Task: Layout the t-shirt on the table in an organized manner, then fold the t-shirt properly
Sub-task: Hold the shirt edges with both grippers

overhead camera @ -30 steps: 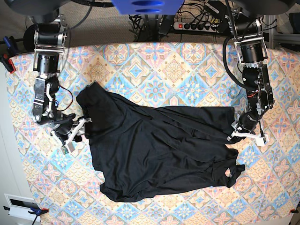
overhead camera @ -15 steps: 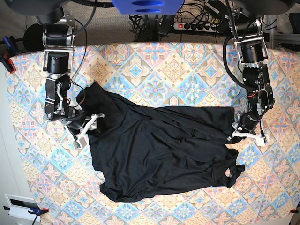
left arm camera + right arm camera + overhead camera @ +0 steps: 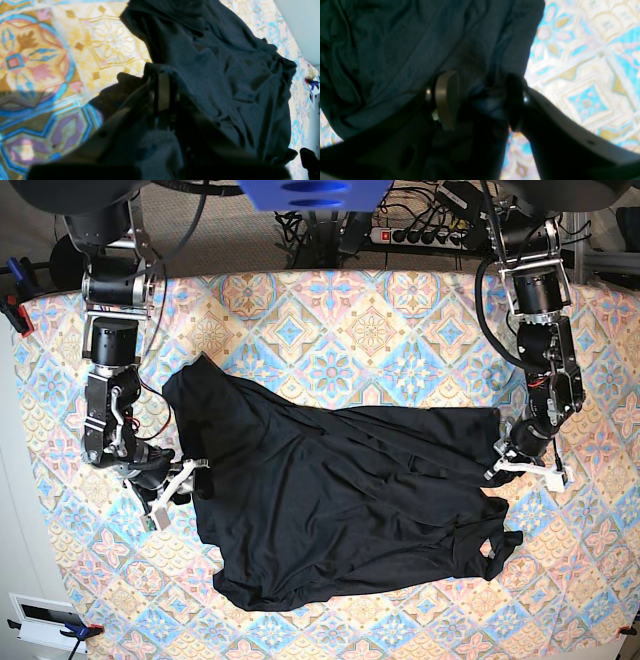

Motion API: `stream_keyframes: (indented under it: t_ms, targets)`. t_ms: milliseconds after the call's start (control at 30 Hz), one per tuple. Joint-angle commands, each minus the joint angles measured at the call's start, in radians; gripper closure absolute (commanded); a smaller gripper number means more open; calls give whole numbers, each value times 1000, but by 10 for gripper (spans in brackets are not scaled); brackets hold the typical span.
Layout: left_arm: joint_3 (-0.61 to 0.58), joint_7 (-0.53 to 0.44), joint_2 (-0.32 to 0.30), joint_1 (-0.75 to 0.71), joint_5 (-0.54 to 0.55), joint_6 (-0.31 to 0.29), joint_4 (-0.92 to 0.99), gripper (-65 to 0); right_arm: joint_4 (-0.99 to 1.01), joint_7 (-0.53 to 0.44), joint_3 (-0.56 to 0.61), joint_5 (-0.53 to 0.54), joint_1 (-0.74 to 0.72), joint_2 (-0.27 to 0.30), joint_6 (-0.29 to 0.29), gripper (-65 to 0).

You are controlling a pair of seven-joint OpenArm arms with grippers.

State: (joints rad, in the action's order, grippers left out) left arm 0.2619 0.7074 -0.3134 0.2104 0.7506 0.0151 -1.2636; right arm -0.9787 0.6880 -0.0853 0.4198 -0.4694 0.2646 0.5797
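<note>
- Counter (image 3: 400, 310): a flat cloth cover in pastel diamond tiles with floral motifs carries the shirt.
- Shirt (image 3: 340, 500): thin black fabric, faintly shiny, lies mid-counter, crumpled and ridged with folds. Judge the layout step unfinished.
- Right gripper (image 3: 176, 485): it has shifted along the shirt's edge over the last second, up toward the collar end and back down. Its jaws stand spread, straddling the fabric edge. Expect a pinch here next.
- Left gripper (image 3: 527, 467): unmoved at the opposite edge, jaws pressed together; the wrist view shows cloth pinched between them.
</note>
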Motion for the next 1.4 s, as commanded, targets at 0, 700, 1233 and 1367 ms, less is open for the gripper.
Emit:
stream_keyframes:
  t_ms: [0, 700, 1233, 1367]
  targets:
    - [3, -16, -13, 22, 10, -8, -18, 0, -16, -29, -3, 18, -32, 8, 7, -296]
    - [4, -16, -13, 22, 10, -8, -18, 0, 70, -93, 0, 18, -28, 8, 7, -296]
    - [4, -16, -13, 22, 10, -8, -18, 0, 70, -93, 2, -25, -22, 8, 7, -281]
    - [4, -15, -13, 22, 10, -8, -18, 0, 70, -96, -5, -98, -22, 8, 9, -194]
